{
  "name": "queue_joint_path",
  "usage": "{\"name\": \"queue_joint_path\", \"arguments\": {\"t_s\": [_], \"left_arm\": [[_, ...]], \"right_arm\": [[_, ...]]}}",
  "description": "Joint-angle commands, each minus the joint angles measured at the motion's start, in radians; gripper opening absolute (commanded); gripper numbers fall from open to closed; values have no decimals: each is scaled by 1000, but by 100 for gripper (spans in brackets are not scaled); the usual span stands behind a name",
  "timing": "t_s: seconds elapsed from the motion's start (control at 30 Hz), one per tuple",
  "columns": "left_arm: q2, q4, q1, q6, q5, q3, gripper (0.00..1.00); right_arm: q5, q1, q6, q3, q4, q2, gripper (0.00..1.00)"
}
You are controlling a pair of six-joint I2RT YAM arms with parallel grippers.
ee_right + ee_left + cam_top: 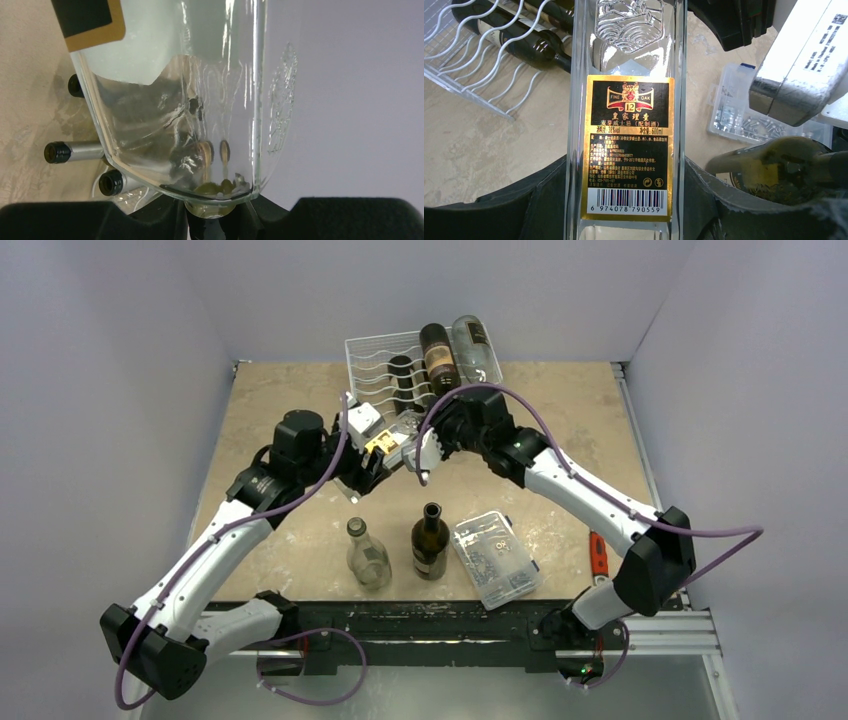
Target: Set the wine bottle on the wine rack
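Observation:
A clear square bottle [385, 443] with a gold and black label is held in the air between both grippers, in front of the white wire wine rack [375, 358]. My left gripper [362, 468] is shut on the bottle's body [629, 125], one finger [549, 205] on each side of the label. My right gripper [425, 452] is shut on the bottle's neck end; in the right wrist view the clear shoulder [200, 110] fills the frame above the gripper [217, 215]. The rack [484, 65] holds a dark bottle [403, 382], a second dark bottle [438, 355] and a clear one [475, 343].
A clear bottle [367, 555] and a dark bottle [430, 543] stand upright near the front edge. A clear plastic box of small parts [494, 558] lies to their right, with a red-handled tool [598, 553] beyond it. Grey walls enclose the table.

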State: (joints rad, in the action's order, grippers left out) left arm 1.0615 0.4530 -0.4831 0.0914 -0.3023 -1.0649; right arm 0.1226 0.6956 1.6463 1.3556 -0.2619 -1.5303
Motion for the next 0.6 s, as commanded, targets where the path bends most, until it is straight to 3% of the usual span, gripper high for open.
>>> {"name": "queue_joint_path", "arguments": {"t_s": [0.0,0.17,0.3,0.33,0.37,0.57], "left_arm": [[-38,-164,3,-54,78,-63,1],[-47,-150,5,-84,125,-76,39],[-75,-149,7,-125,216,-75,59],[-84,-151,11,-135,236,-74,71],[-95,-159,17,-146,246,-71,77],[-152,-220,61,-227,247,-37,80]], "right_arm": [[29,11,-71,-70,158,108,0],[-12,13,-133,-98,190,112,0],[-28,12,-155,-106,203,116,0],[-28,12,-161,-104,200,116,0],[-29,13,-164,-105,196,115,0],[-48,20,-166,-144,227,123,0]]}}
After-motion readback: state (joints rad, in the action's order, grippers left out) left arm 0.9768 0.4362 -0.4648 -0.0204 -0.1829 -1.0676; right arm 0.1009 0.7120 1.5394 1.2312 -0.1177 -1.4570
